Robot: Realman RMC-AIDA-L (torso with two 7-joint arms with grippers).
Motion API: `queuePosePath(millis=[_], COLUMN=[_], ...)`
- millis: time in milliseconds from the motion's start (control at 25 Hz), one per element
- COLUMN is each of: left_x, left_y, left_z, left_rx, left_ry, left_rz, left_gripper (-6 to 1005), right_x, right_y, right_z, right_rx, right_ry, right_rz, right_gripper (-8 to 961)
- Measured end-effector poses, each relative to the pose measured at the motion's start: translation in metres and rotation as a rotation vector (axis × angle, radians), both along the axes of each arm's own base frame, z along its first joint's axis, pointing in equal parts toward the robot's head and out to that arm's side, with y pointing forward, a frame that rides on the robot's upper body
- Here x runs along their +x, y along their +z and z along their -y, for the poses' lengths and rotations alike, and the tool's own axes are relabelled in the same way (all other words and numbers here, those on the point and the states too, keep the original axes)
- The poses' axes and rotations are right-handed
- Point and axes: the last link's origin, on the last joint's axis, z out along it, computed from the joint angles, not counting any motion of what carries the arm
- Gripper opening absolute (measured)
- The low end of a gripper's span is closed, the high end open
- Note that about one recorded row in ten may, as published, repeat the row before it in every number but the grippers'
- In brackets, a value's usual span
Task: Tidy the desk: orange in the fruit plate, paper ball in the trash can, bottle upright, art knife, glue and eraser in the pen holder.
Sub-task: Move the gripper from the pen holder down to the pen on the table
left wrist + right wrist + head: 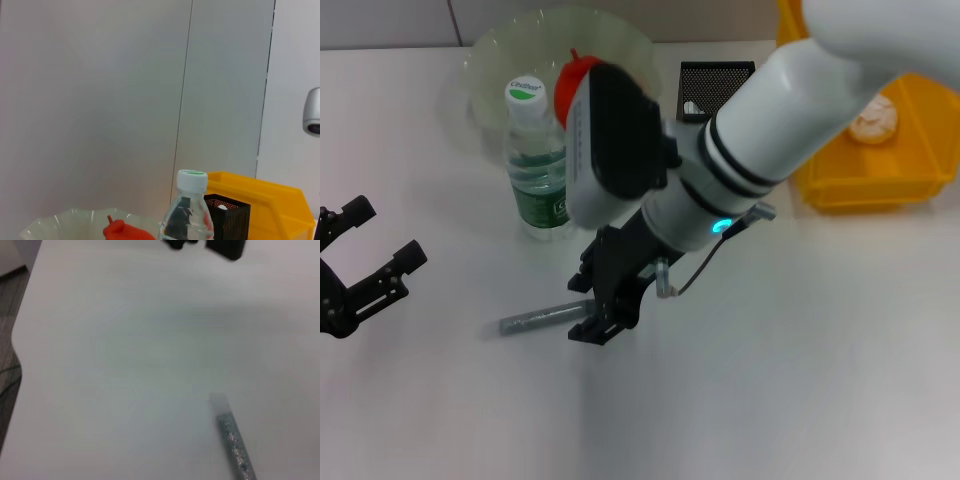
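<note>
My right gripper (pixel 590 310) hangs low over the table's middle, open, its fingers on either side of the near end of the grey glitter glue (pixel 535 320) (pixel 235 445), which lies flat. The bottle (pixel 535 165) (pixel 190 210) stands upright with a white cap. Behind it, the red-orange orange (pixel 578 70) (pixel 125 232) rests in the pale green fruit plate (pixel 510 50) (pixel 60 222). A paper ball (pixel 873 120) lies in the yellow trash can (pixel 870 190). The black mesh pen holder (pixel 715 85) (pixel 227 212) stands at the back. Art knife and eraser are out of view. My left gripper (pixel 365 275) waits open at the left edge.
My right arm's white forearm (pixel 790 110) crosses from the upper right, hiding part of the table and the pen holder's side. A grey panelled wall (pixel 125 100) rises behind the table. The table's edge (pixel 20 350) shows in the right wrist view.
</note>
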Motion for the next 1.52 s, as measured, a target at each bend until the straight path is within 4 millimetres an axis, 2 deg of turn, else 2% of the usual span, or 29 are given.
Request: queuePosePath(millis=[200,400,640,720,1520], left_x=[0.0,0.0,0.0,0.0,0.002], left_y=[0.0,0.0,0.0,0.0,-0.001], left_z=[0.0,0.001,0.0,0.0,-0.003], left_rx=[0.003,0.005,0.006,0.006,0.0], left_ry=[0.001,0.002,0.001,0.0,-0.002], left_rz=[0.001,0.002,0.004,0.004,0.011], left_gripper=[835,835,835,835,835], right_x=[0.003,0.007,0.016,0.018,0.036], right_y=[-0.01,-0.012,-0.013,-0.013,-0.015], right_z=[0.004,0.001,-0.004,-0.004,-0.004], right_rx=[0.003,0.009,0.03,0.031,0.027], right_ry=[0.027,-0.002,-0.032,-0.034,-0.066], right_rz=[-0.047,-0.091,-0.116,-0.115,-0.102], right_gripper=[516,568,526,477,376])
